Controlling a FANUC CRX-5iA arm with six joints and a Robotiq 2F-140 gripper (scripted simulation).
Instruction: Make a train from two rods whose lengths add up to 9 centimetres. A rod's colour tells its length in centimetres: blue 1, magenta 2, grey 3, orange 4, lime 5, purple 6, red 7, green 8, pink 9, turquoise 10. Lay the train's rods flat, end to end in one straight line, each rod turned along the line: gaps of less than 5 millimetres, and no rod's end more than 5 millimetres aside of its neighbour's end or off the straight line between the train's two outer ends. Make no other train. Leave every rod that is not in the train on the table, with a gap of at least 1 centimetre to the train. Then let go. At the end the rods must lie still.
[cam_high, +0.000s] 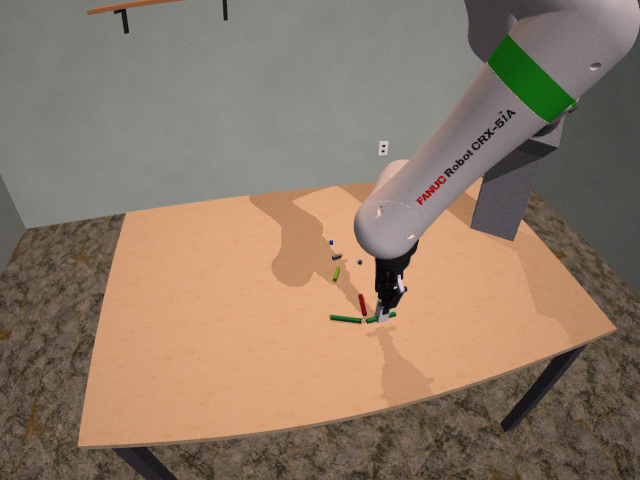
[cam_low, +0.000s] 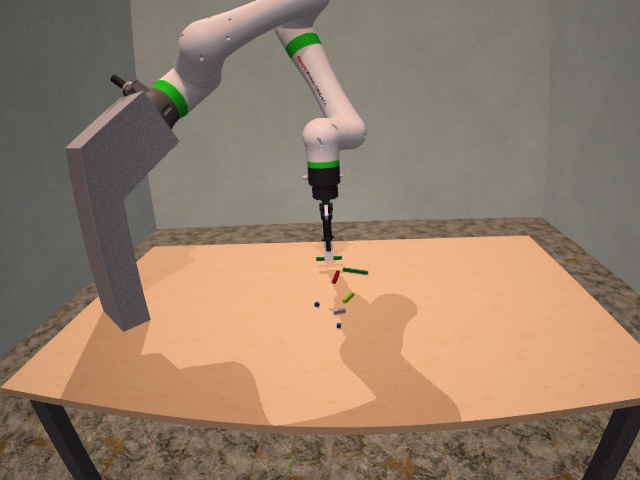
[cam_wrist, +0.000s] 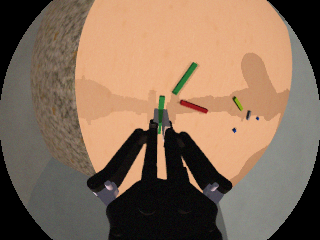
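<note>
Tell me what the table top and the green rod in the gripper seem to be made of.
Table top: looks like light wood or wood laminate, going by its pale tan faint grain; matte, since it shows soft shadows and no glare.
Green rod, clamped in the gripper: one flat, uniform colour with no grain, so probably plastic or painted wood; the look leaves that open.

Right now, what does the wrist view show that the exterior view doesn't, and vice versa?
Wrist only: the two fingers of the hand seen apart, shut on either side of the near green rod, which runs away from the camera.

Exterior only: the whole arm and its grey mount. The hand appears as one thin column, with the held rod sticking out on both sides.

Both: the second green rod, red rod, lime rod, grey rod and two blue cubes, all lying apart.
</note>
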